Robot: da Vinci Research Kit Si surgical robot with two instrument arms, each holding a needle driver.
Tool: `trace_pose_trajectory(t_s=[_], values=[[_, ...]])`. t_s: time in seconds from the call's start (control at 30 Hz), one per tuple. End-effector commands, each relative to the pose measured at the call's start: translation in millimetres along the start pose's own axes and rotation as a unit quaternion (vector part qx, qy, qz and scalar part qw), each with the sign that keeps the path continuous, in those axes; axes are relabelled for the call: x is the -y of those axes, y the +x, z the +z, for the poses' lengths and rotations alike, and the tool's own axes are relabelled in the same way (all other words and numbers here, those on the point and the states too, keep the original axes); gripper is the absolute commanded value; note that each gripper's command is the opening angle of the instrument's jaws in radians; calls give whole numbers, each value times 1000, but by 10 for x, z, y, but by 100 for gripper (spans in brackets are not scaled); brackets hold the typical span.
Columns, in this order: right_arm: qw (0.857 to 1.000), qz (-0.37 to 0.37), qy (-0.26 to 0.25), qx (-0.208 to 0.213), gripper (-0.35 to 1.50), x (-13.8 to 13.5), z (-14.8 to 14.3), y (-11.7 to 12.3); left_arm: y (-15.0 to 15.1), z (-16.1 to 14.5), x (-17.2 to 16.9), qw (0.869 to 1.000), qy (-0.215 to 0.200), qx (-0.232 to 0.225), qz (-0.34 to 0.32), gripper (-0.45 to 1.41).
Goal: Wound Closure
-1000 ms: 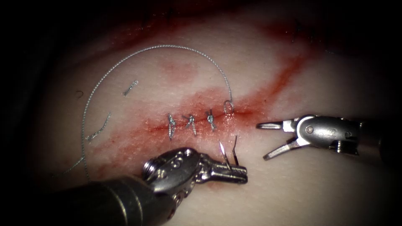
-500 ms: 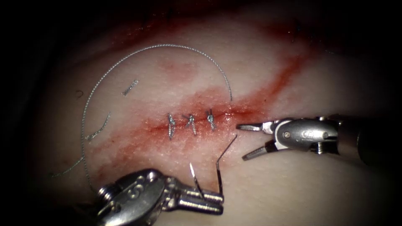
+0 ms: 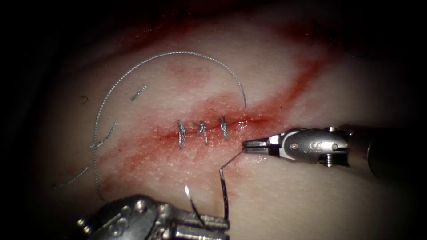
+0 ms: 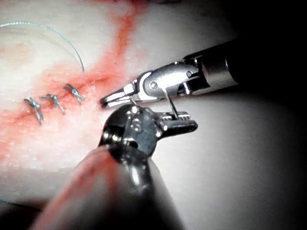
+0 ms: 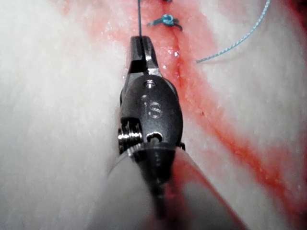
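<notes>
Left steel needle driver (image 3: 213,224) is lying low at the frame's bottom edge, shaft cut off, jaws clamped on the curved silver needle (image 3: 209,206) at mid-curve; the needle is standing clear of the pale pork tissue (image 3: 311,195), point up. Right steel needle driver (image 3: 251,146) is reaching in level from the right, jaws closed on the grey braided thread (image 3: 231,161) just below the red cut (image 3: 249,121). Three knotted stitches (image 3: 202,131) are sitting left of it. Open tissue is lying between the tools.

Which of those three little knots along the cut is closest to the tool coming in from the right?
The rightmost knot. It sits just left of the right tool, whose jaws are shut on the thread; the other two knots lie farther left.
</notes>
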Motion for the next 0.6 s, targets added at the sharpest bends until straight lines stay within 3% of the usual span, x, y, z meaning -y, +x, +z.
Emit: trace_pose_trajectory(t_s=[0.03, 0.1, 0.23, 0.33, 0.43, 0.6], values=[[1000, 2, 10, 8, -35, 9, 5, 0, -5, 2, 5, 1000, 13, 2, 10, -45], [1000, 3, 23, 15, -35, 20, -1, 11, -6, -8, 14, 997, 66, 14, 39, -45], [999, 10, 41, 13, -35, 40, -10, 36, -13, -20, 28, 993, 103, 31, 57, -45], [998, 18, 66, 2, -35, 65, -21, 80, -19, -35, 49, 980, 165, 67, 89, -45], [997, 23, 76, -18, -35, 85, -21, 114, -22, -44, 58, 973, 192, 79, 98, -45], [996, 24, 75, -30, -35, 98, -15, 140, -19, -54, 56, 969, 209, 86, 98, -43]])
